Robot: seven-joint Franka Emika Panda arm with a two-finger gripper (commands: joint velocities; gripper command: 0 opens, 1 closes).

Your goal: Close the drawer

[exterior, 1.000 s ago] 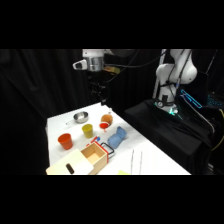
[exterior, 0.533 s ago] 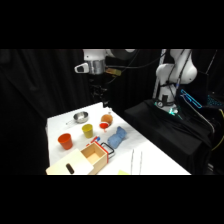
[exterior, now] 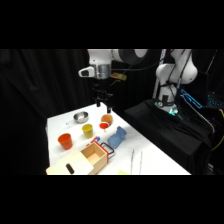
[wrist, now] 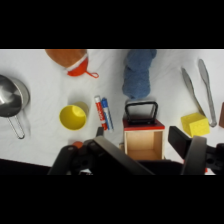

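The drawer (exterior: 95, 153) stands pulled out of the pale wooden cabinet (exterior: 75, 165) at the table's near left. Its red-edged front and black loop handle (exterior: 106, 148) face the blue cloth. In the wrist view the drawer (wrist: 143, 141) lies below me near the bottom, its handle (wrist: 141, 111) pointing up, and its inside looks empty. My gripper (exterior: 103, 103) hangs well above the table, apart from the drawer. Seen from the wrist, the gripper (wrist: 150, 150) is open, its fingers spread to either side of the drawer and holding nothing.
Around the drawer are a blue cloth (wrist: 138, 72), a yellow cup (wrist: 73, 116), two markers (wrist: 102, 113), a metal pot (wrist: 10, 97), an orange-brown object (wrist: 69, 59), metal tongs (wrist: 197, 85) and a yellow block (wrist: 194, 123). An orange cup (exterior: 65, 141) stands left.
My gripper has come slightly down and to the right, toward the table. The drawer and the other things have not moved.
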